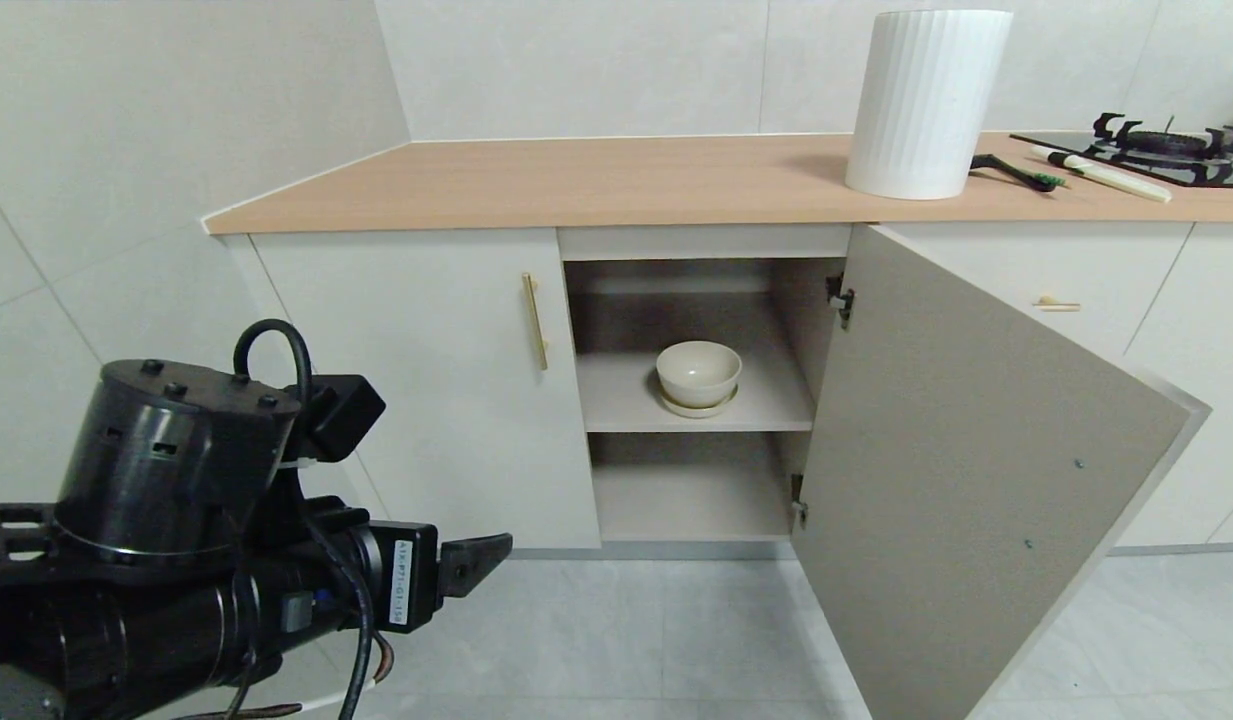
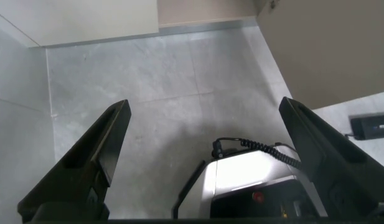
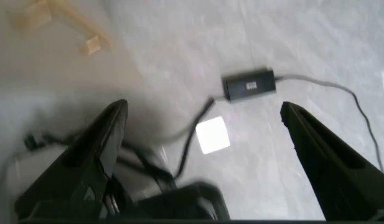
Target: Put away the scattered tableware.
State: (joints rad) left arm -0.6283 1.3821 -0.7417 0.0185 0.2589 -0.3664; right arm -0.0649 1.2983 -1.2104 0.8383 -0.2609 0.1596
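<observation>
A cream bowl [image 1: 698, 372] sits upright on a matching saucer [image 1: 696, 406] (cupboard's upper shelf).

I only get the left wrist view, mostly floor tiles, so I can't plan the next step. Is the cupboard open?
Observer: Yes, its door is swung wide open.
Operator: Anything inside?
Observer: A bowl sits on a saucer on the upper shelf.
Operator: And the right claw?
Observer: The right claw is open and empty, pointing down over a black adapter.
</observation>
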